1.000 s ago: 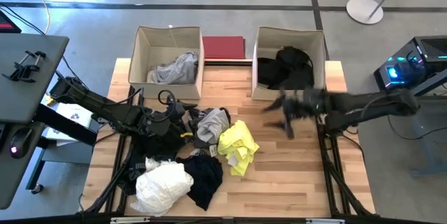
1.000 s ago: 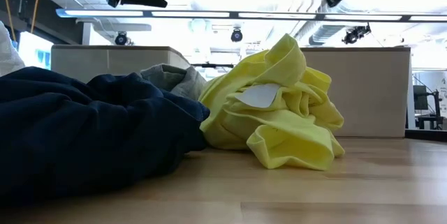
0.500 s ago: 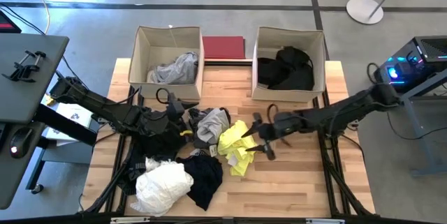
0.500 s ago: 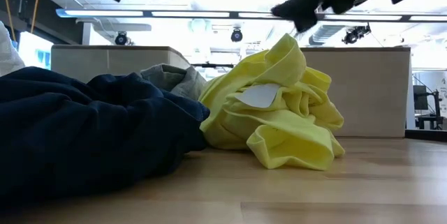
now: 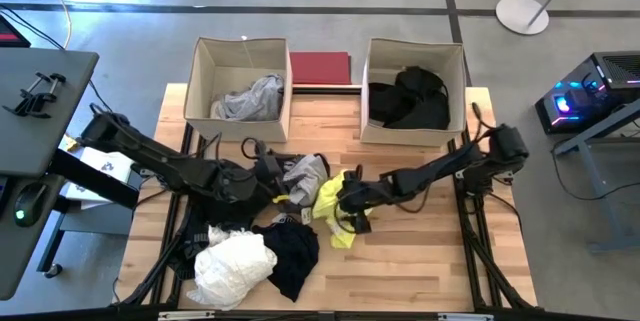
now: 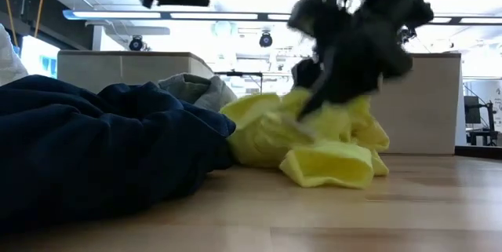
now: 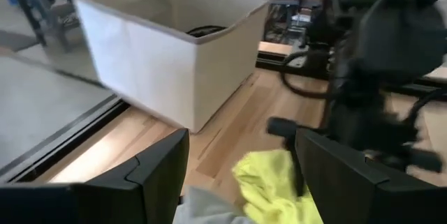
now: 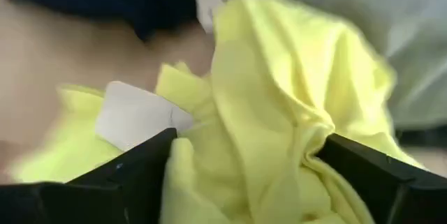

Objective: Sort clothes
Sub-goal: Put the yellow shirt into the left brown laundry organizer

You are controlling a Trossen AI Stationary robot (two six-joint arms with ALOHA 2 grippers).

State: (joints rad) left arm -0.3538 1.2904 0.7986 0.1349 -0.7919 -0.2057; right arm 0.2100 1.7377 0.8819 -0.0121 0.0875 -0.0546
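The right gripper (image 5: 345, 211), fingers apart, presses into the yellow garment (image 8: 265, 112); closing shallow could snag one fold. The left gripper (image 5: 262, 169), also apart, hovers beside the garment.

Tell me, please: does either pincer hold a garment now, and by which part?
Nothing is held. The right pincer is open, pressed down astride the neon yellow garment. The left pincer is open and empty.

Bright overhead glare — motion-blurred wrist views
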